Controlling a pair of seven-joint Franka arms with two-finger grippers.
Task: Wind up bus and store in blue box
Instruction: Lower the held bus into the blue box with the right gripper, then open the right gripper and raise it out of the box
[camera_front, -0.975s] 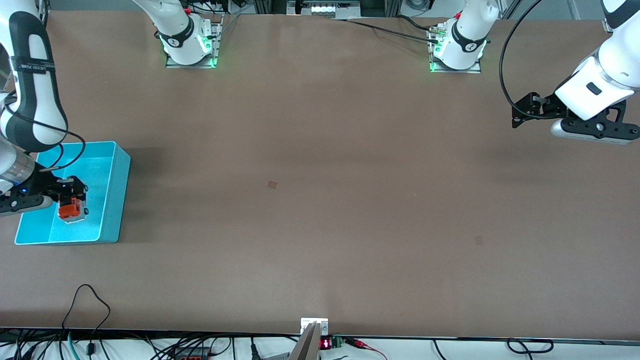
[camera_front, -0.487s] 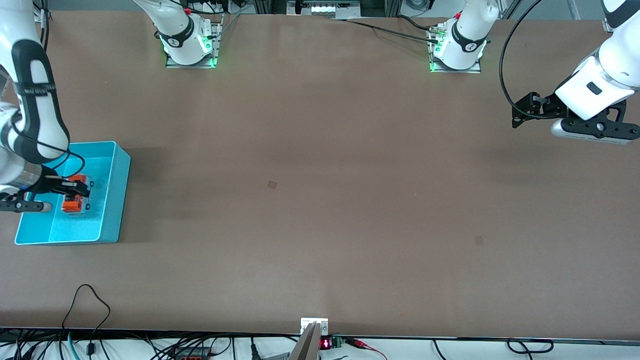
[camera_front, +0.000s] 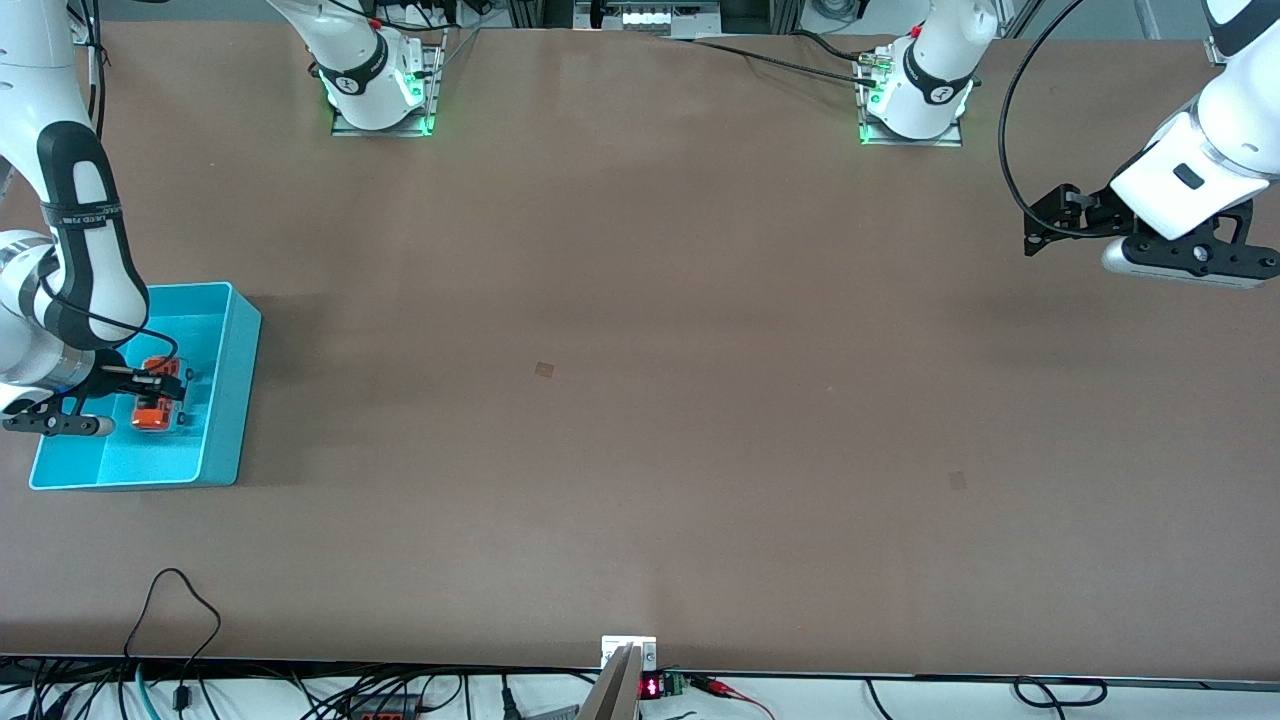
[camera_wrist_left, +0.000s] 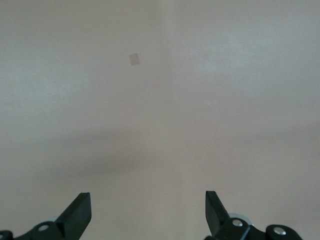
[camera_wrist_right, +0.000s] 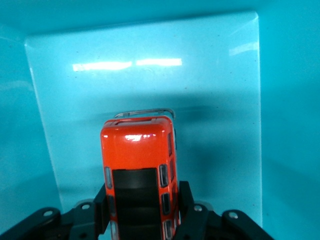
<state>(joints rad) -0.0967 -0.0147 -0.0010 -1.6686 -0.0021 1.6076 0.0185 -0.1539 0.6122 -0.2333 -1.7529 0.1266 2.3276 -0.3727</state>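
Bus (camera_wrist_right: 139, 165) is down inside the blue box (camera_front: 225, 400), clamped by its sides in the right pincer (camera_wrist_right: 142, 212), whose fingers (camera_wrist_right: 183, 197) hug the orange body on both flanks. The right wrist view gives you the good stuff: dark roof panel, little side windows, a thin wire bumper at the bus's end, and the box's glossy floor and walls all around it. The front view only shows a small orange blob half covered by the pincer, but it does show the box sitting at the right arm's end of the counter (camera_front: 640, 400). Left pincer (camera_wrist_left: 148, 212) waits over bare counter at the left arm's end, spread wide and gripping nothing, with just a small square mark (camera_wrist_left: 134, 59) in its wrist view.
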